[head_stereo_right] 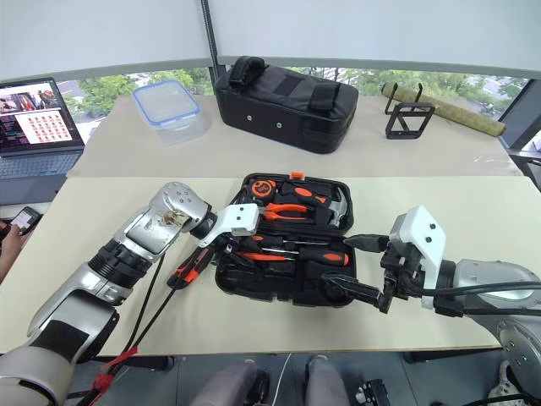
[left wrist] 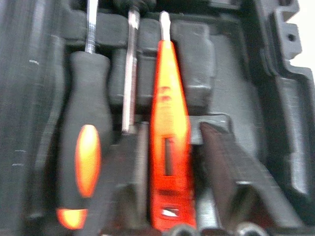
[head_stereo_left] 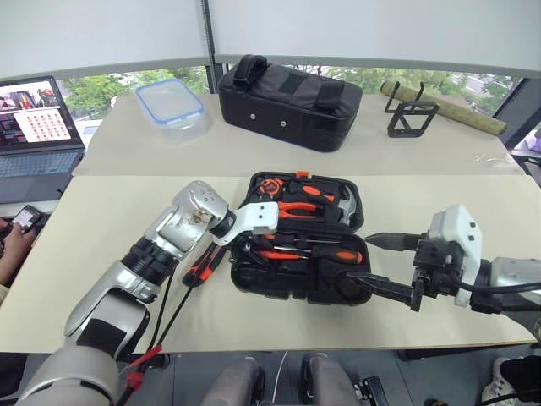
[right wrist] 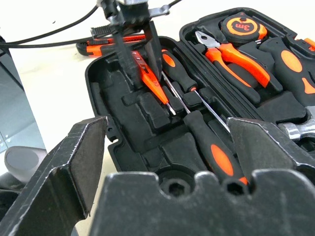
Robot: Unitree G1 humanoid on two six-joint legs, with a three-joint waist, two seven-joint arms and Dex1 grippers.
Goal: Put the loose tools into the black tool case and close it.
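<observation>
The tape measure [right wrist: 242, 25] in the open black tool case [head_stereo_left: 355, 292] reads "3m". Left gripper [right wrist: 140, 66]: jaws parted on either side of the slim all-orange screwdriver [left wrist: 169, 142], which lies in its slot. Right gripper [head_stereo_left: 380, 262]: jaws spread wide, empty, flanking the case's right edge. The utility knife [head_stereo_left: 203, 266] lies on the surface beside the case.

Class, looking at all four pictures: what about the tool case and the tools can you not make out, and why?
- Utility knife: the left arm covers one end of it in the head views.
- Slim orange screwdriver: blurred in the left wrist view; contact with the fingers unclear.
- Tool case near edge: the right gripper blocks a bit at the right corner.
</observation>
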